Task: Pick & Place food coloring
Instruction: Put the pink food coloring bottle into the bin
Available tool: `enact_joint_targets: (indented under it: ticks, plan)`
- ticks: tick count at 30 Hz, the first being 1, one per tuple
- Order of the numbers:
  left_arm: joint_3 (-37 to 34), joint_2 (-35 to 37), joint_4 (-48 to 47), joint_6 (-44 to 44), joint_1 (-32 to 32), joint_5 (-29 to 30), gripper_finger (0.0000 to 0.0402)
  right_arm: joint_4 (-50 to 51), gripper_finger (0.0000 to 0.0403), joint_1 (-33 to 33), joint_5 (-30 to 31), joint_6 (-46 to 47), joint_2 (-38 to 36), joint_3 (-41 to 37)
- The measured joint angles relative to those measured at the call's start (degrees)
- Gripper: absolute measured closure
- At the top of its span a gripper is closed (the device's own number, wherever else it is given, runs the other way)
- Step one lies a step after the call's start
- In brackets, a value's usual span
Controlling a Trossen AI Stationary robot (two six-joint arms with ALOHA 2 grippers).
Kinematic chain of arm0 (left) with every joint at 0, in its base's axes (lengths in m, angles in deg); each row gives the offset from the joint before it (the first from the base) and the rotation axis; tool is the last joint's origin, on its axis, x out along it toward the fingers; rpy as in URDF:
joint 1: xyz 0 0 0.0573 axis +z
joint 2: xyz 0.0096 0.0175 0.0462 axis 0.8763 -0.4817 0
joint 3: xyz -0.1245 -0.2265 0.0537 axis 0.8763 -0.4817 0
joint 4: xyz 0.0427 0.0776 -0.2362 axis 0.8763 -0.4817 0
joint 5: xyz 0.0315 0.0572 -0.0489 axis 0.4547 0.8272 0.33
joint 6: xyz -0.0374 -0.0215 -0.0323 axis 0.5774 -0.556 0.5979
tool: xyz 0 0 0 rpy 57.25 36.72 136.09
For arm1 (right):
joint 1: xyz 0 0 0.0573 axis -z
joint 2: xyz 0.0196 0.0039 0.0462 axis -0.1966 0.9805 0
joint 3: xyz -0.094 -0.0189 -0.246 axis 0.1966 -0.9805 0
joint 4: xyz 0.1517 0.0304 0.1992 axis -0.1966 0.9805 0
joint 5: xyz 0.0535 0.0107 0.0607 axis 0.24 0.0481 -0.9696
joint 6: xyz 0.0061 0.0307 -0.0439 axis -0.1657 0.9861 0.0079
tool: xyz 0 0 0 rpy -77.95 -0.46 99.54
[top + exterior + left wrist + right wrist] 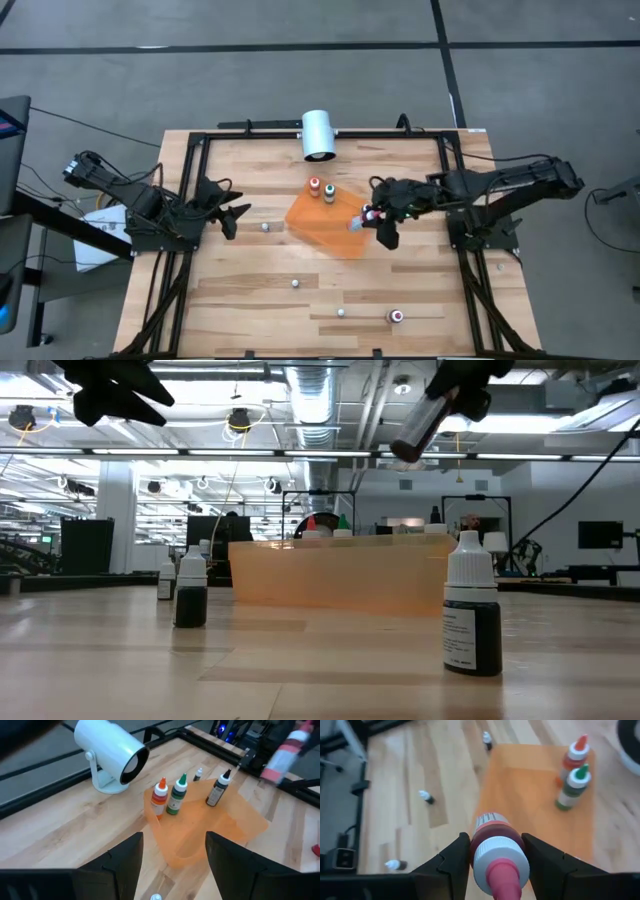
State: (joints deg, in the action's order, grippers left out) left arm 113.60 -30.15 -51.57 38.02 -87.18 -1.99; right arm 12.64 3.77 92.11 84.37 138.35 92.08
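Mid-carry with the right gripper (372, 217), above the right edge of the thin translucent orange sheet (325, 232) on the pale wooden table (250, 290), fingers pinching the tiny pale food-coloring bottle with the pink top (497, 851) around its body just below the cap. To finish well: keep the pinch steady, travel on over a bare patch of sheet clear of the three standing bottles, the black-topped one near the sheet's right side, and the red-topped one (314, 186) and the green-topped one (329, 191), which sit just beside each other at the sheet's far corner; level the wrist so the base comes down flat, lower until contact, only then spread the fingers. Likely risk, judging from the small footprint: tipping on release if set down tilted. Long axis at present tilted rather than upright, as seen from table height, with one end lower toward the sheet and the other up inside the fingers; pink tip pointing back toward the wrist camera. Dark-filled bottles (471, 615) scattered on the bare wood, well apart from the sheet, not yet collected. Large white cylinder (319, 135) on a stand at the far table edge, untouched. Left gripper (235, 213) waiting at the left side, well apart from the sheet, fingers spread and holding nothing.
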Motion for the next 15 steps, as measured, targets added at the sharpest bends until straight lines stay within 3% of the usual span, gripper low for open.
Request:
enact_joint_targets:
  ticks: [9, 15]
  plan:
    - [-0.23, 5.18, 0.25, -5.72, 0.0, -0.41, 0.0195, 5.47, 0.025, 5.52, -0.3, -5.69, 6.48, 7.3]
    - [-9.52, 11.39, 12.1, -9.64, 0.31, -3.79, 0.0195, 7.59, 0.0239, 8.63, -1.53, -9.21, 11.8, 11.47]
